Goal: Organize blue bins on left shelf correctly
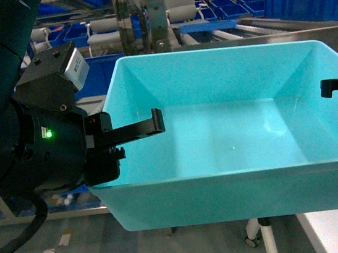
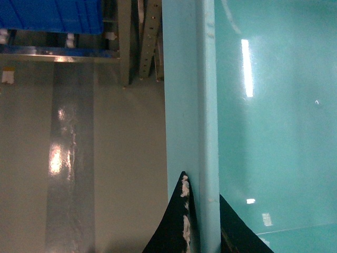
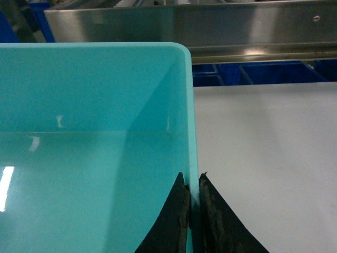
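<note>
The tub (image 1: 233, 137) hangs in the air between my two arms, in front of the shelf (image 1: 305, 24). My left pincer (image 1: 119, 148) is clenched on its left wall, my right pincer (image 3: 194, 211) on its right rim. Below its right corner lies the white bench (image 3: 263, 158); grey floor (image 2: 79, 158) on the left.

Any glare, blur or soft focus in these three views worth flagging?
Head view: the left arm housing fills the corner dark, and the turquoise bin shows only faint sheen. Left wrist view: a bright strip reflection on the bin's inside and floor glare; fingers blurred at close range. Right wrist view: small glints on the bin, steel crossbar softly blurred.
</note>
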